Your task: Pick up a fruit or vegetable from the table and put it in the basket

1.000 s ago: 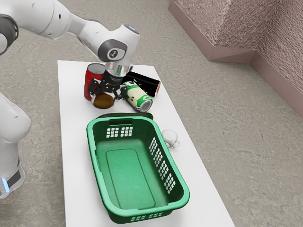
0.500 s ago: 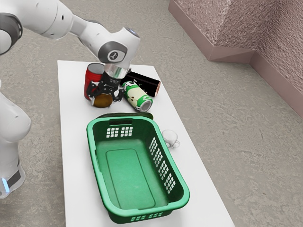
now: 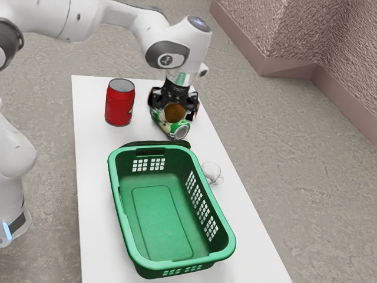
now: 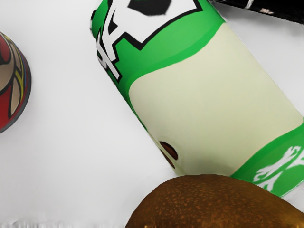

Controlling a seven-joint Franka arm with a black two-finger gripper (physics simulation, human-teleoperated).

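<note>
My gripper (image 3: pixel 174 109) is over the lying green can in the exterior view, shut on a round brown fruit or vegetable (image 3: pixel 175 113), with a finger on each side of it. In the wrist view the same brown, speckled thing (image 4: pixel 213 204) is close under the hand, in front of the green can. The green basket (image 3: pixel 120 194) stands nearer the exterior view's bottom, apart from the gripper. A long dark green thing (image 3: pixel 132 143) lies along the basket's far rim, partly hidden by it.
A red can (image 3: pixel 119 105) stands upright to the exterior view's left of the gripper. The green can (image 3: pixel 179 130) and a dark can (image 4: pixel 266 7) lie beneath and behind the hand. A small white cup (image 3: pixel 211 171) is beside the basket on the white table (image 3: pixel 97 194).
My hand has moved toward the exterior view's right, away from the red can, and the brown thing has travelled with it off its former spot. The basket and cans have stayed put.
</note>
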